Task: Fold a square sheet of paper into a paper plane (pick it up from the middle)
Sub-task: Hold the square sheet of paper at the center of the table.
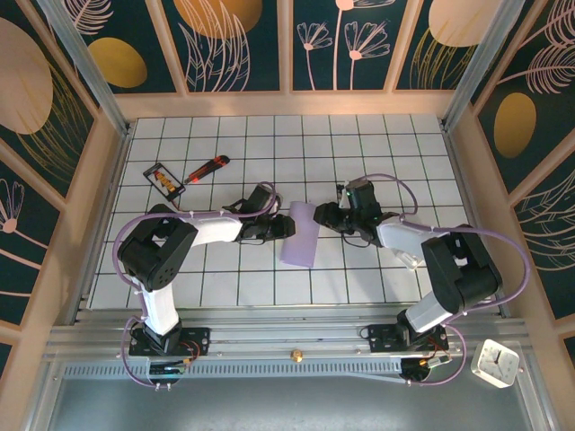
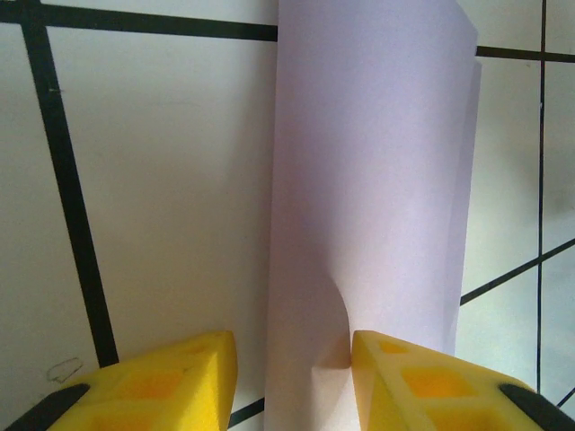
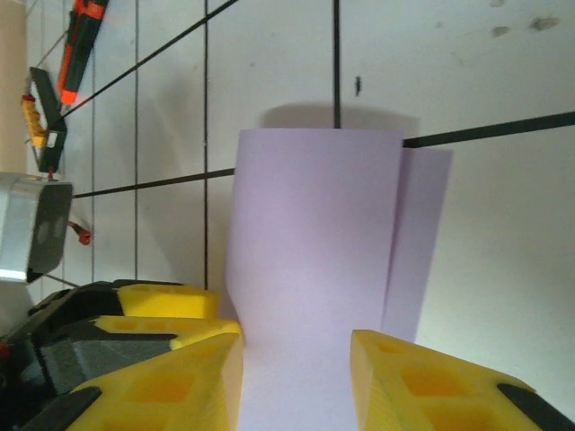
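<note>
Between the two arms, about mid-counter (image 1: 359, 144), that lavender sheet of paper (image 1: 299, 235) is lying folded into a narrow strip, right? Which way does it run? (tilefan)

Yep. Its long axis runs away from the bases toward the far wall, tipped slightly. From overhead, the left fingers (image 2: 162, 382) sit at its left long edge and the right fingers (image 3: 422, 382) at its right long edge, so they face each other across the strip. Both pairs stand partly apart with paper in the gap, and neither looks clamped on it. The paper curls up a bit against one of the left fingers. One layer peeks out past the other along an edge, so the halves aren't flush.

Both arms look equally near. My guess is the next crease wants one pair pinning while the other lifts a corner. Room's fine: there are bare tiles all around, and the red-orange knife (image 1: 207, 168) and black-framed card (image 1: 164, 180) sit well off to the far left. (benchlurker)
</note>
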